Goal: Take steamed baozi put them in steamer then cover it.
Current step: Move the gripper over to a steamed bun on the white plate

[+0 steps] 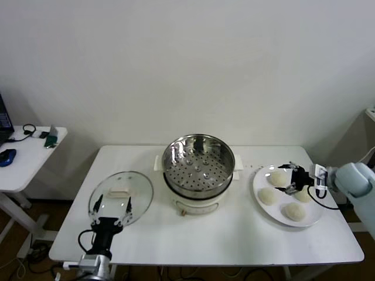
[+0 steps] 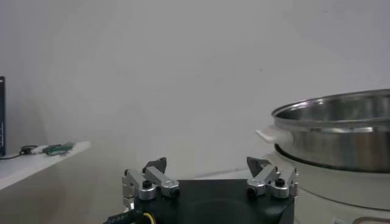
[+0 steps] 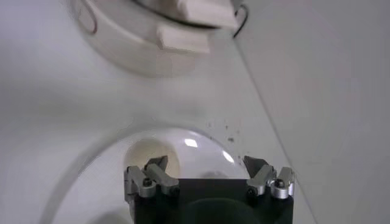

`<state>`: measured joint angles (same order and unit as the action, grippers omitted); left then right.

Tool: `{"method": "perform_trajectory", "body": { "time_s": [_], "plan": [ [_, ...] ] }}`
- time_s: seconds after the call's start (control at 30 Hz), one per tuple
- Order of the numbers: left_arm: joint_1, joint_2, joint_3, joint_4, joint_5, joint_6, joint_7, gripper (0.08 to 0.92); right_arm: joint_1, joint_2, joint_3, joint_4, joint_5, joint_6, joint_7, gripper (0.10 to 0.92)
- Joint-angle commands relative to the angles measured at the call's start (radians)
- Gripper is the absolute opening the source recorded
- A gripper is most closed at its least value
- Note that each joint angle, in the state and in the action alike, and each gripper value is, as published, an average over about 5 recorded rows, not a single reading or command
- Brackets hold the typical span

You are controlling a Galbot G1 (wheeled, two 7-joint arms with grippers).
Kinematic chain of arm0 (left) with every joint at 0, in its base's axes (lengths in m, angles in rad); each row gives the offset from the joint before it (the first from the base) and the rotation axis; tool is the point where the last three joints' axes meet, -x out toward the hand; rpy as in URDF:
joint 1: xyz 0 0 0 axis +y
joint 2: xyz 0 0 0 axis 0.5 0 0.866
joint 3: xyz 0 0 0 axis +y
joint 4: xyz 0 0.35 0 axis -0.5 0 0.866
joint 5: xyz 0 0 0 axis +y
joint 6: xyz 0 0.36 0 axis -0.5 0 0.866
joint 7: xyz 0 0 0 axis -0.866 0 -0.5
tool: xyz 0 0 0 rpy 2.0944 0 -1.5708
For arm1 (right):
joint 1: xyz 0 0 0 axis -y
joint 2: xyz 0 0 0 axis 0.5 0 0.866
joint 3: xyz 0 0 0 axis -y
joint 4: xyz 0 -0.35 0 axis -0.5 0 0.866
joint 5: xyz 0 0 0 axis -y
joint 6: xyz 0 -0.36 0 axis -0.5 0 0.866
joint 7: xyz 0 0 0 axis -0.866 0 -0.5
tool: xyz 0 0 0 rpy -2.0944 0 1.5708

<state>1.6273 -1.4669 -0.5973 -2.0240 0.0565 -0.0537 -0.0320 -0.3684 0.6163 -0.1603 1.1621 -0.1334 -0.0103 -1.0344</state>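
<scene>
Overhead, the right gripper (image 1: pixel 295 177), jaws spread wide, hovers over the steamed baozi (image 1: pixel 275 176) on the white plate (image 1: pixel 259 205), right of the steamer (image 1: pixel 198 171). The left gripper (image 1: pixel 112 206), also wide, is held high above the table; the cover (image 1: pixel 121 196) lies flat on the table, handle up. The right wrist view shows one bun (image 3: pixel 148 154) beside a fingertip (image 3: pixel 159 163).

A lab-like room: bare white wall (image 1: pixel 187 58), plain white tables (image 1: pixel 234 234).

- Head view looks down from high on the whole white rectangular table (image 1: pixel 234 234).
- Left wrist view looks out level, facing the wall, with the shiny round steel steamer (image 2: pixel 341 131) at the right edge, shared with the head view (image 1: pixel 198 161).
- Right wrist view hovers close above the flat white plate (image 3: pixel 201 149).
</scene>
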Motion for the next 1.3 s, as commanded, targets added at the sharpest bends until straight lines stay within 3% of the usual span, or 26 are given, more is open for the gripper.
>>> {"method": "perform_trajectory", "body": {
  "time_s": [0.03, 0.53, 1.3],
  "plan": [
    [0.000, 0.009, -0.002, 0.002, -0.008, 0.006, -0.008, 0.823, 0.435, 0.057, -0.436, -0.315, -0.107, 0.065, -0.143, 0.823],
    [-0.012, 0.024, -0.016, 0.012, -0.016, 0.022, -0.016, 0.823, 0.442, 0.339, -0.454, -0.612, -0.226, 0.112, -0.104, 0.823],
    [-0.041, 0.050, -0.020, 0.033, -0.055, 0.024, -0.010, 0.823, 0.374, 0.448, -0.337, -0.726, -0.366, 0.145, -0.041, 0.823]
  ]
}}
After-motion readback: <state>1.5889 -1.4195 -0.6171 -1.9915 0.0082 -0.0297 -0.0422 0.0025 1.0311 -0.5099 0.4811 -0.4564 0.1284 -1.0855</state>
